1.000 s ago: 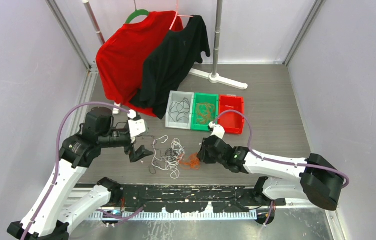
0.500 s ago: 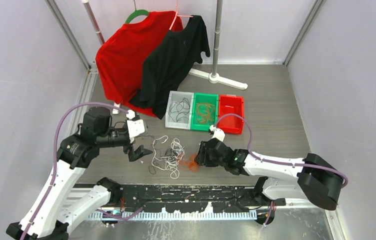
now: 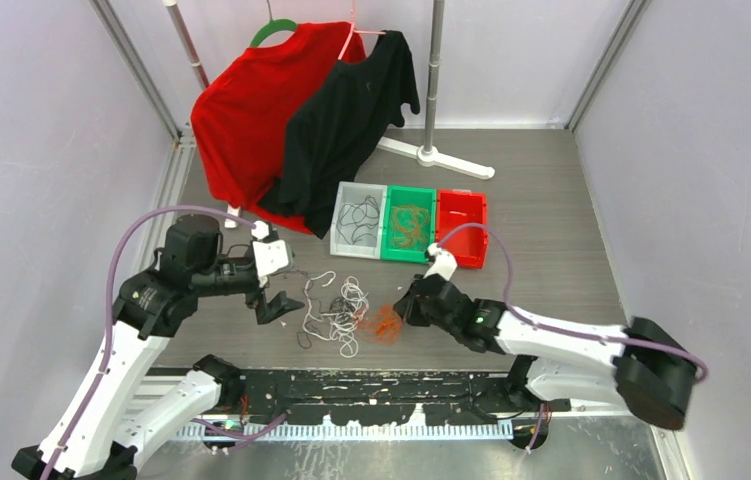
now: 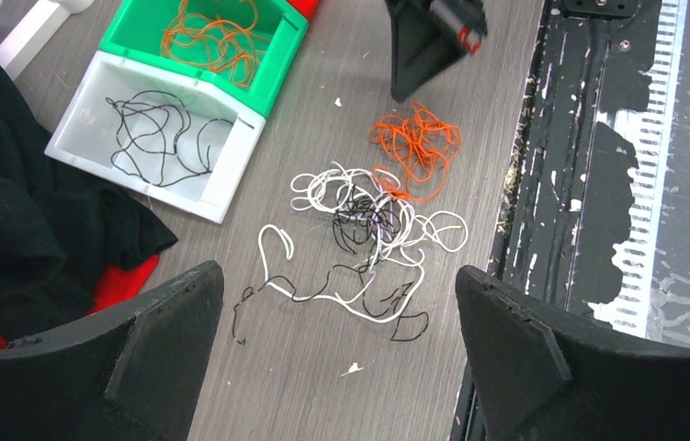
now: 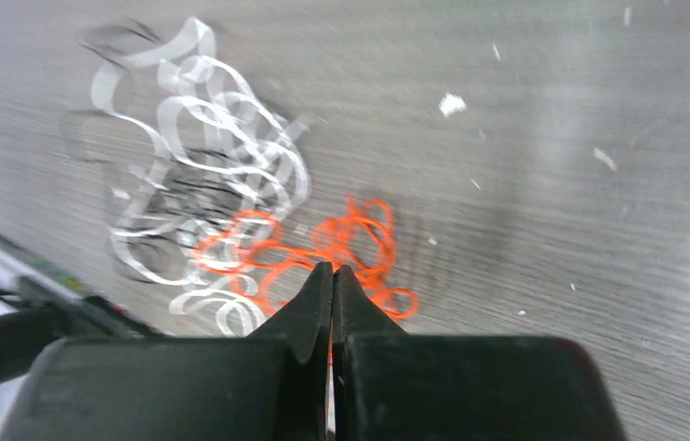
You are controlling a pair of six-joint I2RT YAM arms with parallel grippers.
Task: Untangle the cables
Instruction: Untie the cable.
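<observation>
One orange cable bunch [image 3: 383, 322] lay at three o'clock of the white-and-black tangle [image 3: 336, 312], the right gripper [image 3: 400, 308] clenched at its edge (any strand caught was unclear), probably to drag it free, while the left gripper [image 3: 279, 303] hung released.

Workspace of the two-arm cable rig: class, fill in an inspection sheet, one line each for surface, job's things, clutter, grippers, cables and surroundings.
Surface: grey wood-grain table, a few white flecks.
Job's things: white and black tangle loose on the table, orange bunch at its edge; black cords in the white bin, orange-brown cords in the green bin.
Clutter: red bin.
Grippers: left gripper open, facing the tangle; right gripper shut at the orange bunch, hold unclear.
Cables: purple hoses loop over both arms.
Surroundings: red shirt and black shirt on a rack; white walls.
</observation>
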